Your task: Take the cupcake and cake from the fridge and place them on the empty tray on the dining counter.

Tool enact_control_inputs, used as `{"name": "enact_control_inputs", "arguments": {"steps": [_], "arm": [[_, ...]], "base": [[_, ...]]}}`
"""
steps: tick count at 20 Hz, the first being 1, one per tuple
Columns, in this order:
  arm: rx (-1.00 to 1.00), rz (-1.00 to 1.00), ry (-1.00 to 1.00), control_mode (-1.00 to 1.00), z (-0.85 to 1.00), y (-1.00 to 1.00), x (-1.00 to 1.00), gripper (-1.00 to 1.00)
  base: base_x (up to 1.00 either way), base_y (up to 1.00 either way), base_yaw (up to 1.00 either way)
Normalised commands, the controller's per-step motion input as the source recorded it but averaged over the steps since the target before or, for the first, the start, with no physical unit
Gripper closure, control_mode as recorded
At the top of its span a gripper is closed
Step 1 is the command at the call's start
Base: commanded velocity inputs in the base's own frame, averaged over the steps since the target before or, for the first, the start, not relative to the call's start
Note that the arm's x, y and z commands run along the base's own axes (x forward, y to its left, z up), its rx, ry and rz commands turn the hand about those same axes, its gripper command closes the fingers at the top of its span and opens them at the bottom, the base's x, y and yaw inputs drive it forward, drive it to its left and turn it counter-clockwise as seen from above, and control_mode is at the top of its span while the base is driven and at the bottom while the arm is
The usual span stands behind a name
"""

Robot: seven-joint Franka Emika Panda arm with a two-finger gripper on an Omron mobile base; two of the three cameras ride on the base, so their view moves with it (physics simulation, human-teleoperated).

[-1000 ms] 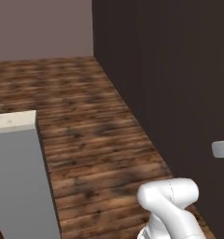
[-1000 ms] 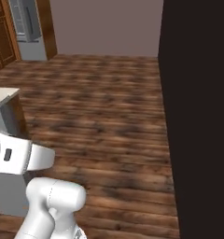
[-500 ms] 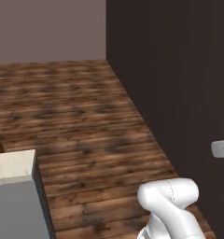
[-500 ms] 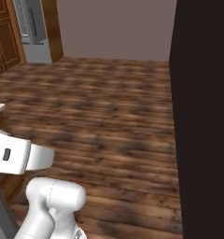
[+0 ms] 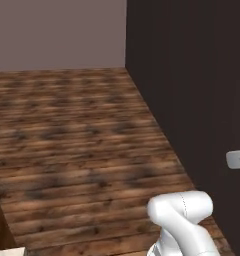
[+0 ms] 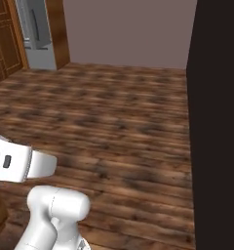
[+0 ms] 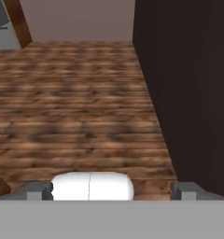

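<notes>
Wooden floor [image 5: 77, 135] lies ahead, the fridge [image 6: 38, 34] far left. The hand [image 7: 111, 191], fingers apart and empty, needs driving to the fridge next.

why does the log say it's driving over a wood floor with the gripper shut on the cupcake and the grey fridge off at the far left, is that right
Not quite. In the hand view the gripper is open with nothing between its fingertips, so no cupcake is held. The rest stands: the wood floor stretches ahead, and the right base view shows the grey fridge at the far left.
</notes>
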Motion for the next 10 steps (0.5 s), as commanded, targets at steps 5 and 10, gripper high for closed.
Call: {"name": "enact_control_inputs", "arguments": {"steps": [5,10], "arm": [[0.0,0.0,0.0,1.0,0.0,0.0,0.0,-1.0],[0.0,0.0,0.0,1.0,0.0,0.0,0.0,-1.0]], "base": [[1.0,0.12,0.05],[1.0,0.3,0.0]]}}
